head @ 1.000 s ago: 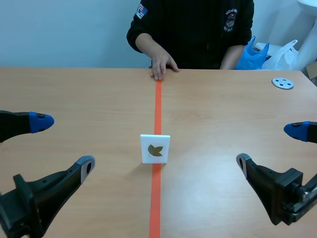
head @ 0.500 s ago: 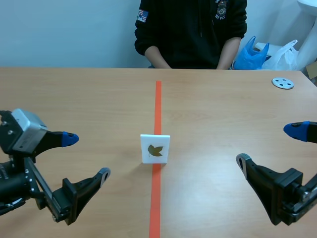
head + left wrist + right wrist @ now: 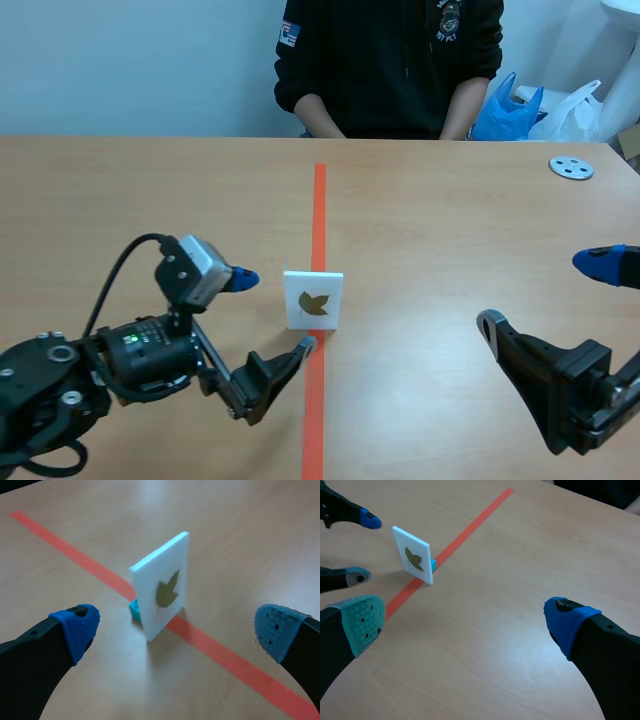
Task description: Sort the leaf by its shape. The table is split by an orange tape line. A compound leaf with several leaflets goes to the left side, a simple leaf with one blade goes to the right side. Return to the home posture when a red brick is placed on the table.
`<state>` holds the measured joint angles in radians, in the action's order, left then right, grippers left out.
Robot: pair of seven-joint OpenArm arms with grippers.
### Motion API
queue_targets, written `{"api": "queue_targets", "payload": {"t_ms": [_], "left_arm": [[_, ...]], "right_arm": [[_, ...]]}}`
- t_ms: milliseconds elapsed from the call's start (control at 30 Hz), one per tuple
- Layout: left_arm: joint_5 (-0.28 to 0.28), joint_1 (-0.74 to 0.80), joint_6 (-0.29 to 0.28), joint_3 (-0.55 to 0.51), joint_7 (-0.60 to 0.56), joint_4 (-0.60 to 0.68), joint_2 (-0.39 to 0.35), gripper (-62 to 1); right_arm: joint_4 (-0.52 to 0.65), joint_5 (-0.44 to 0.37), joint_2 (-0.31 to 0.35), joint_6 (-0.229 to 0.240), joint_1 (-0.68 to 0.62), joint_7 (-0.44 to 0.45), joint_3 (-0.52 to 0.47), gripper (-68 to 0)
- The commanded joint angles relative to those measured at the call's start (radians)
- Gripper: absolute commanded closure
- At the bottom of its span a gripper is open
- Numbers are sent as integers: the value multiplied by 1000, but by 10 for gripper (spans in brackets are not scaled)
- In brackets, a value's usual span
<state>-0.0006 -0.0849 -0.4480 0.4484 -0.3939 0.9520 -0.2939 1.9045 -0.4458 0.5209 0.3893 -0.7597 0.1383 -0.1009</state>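
A white card [image 3: 313,299] with a brown-green leaf picture stands upright on the orange tape line, held by a small teal base [image 3: 134,609]. The card [image 3: 162,585] shows in the left wrist view just ahead of my open left gripper [image 3: 175,630], between the lines of its two fingers. In the scene view my left gripper [image 3: 272,312] sits close to the card's left side, touching nothing. My right gripper [image 3: 560,295] is open at the right, far from the card [image 3: 412,555].
A person in a dark top [image 3: 390,60] sits across the table. A grey metal disc [image 3: 571,167] lies at the far right. Blue and white plastic bags [image 3: 535,108] sit behind the table's far right edge.
My left arm has swung from the left edge toward the middle, bringing its open gripper up to the card. The person's hand has left the tape line. My right arm is unmoved.
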Motion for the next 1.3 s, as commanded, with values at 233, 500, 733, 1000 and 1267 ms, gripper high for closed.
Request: {"api": "queue_targets", "payload": {"t_ms": [233,500,733,1000,1267], "left_arm": [[32,-137,38,57,-66,-146,86,-623],[73,-154,88,107,-111,-230,126,-623],[73,-165,125,119,-114,-264,158,-623],[72,-165,243,120,-104,-287,163,-309],[72,-165,255,120,-110,-346,163,-115]], "right_arm": [[16,-14,-1,0,9,18,-11,-679],[16,-14,-1,0,9,18,-11,-679],[16,-14,-1,0,9,18,-11,-679],[16,-15,-1,0,9,17,-11,-679],[16,-19,-1,0,9,18,-11,-679]]}}
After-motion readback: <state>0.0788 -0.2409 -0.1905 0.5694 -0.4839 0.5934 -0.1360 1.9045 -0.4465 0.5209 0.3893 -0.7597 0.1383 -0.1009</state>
